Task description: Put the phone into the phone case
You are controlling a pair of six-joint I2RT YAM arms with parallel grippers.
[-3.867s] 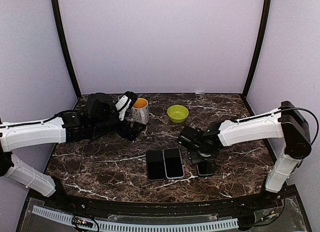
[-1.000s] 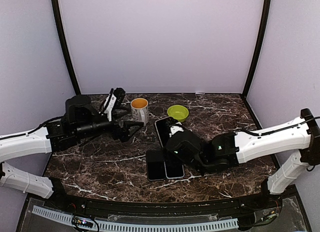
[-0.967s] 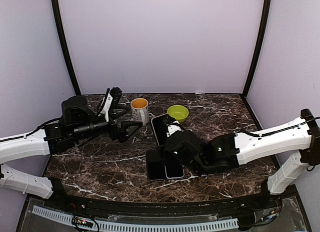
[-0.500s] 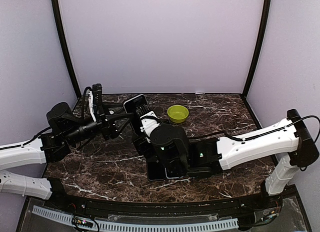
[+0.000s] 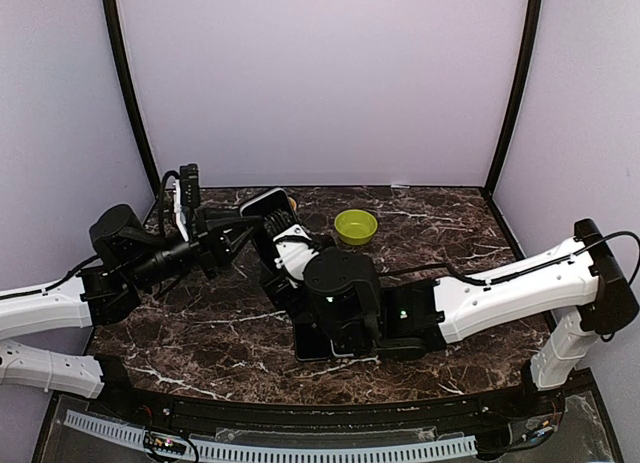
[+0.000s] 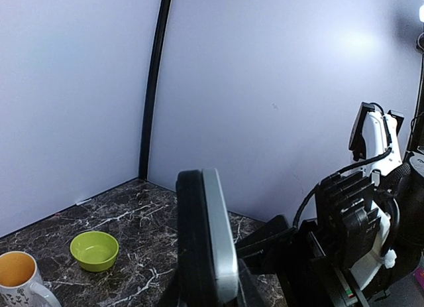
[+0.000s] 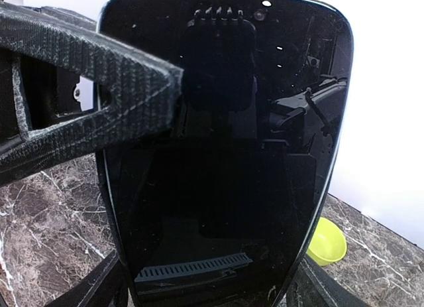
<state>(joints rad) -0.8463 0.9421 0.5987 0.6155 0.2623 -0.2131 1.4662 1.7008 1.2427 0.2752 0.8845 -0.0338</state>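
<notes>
The phone [image 5: 266,205] stands upright in the air over the back left of the table, a black slab with a glossy screen [image 7: 225,154] and a silvery edge [image 6: 218,234]. My right gripper [image 5: 273,245] is shut on its lower end, one finger on each side [image 7: 209,295]. My left gripper [image 5: 250,226] comes in from the left and is shut on its upper part [image 6: 209,287]; one of its fingers [image 7: 93,61] crosses the screen's top corner. A flat dark slab [image 5: 307,345] shows under the right arm; whether it is the phone case I cannot tell.
A green bowl [image 5: 355,225] [image 6: 95,249] sits at the back centre. A white mug with orange inside [image 6: 20,277] stands left of it, almost hidden behind the phone in the top view. The right arm [image 5: 400,313] lies across the table's middle.
The right arm has carried the phone up and leftward to the left gripper. The left gripper, wide open a second ago, has closed its fingers on the phone.
</notes>
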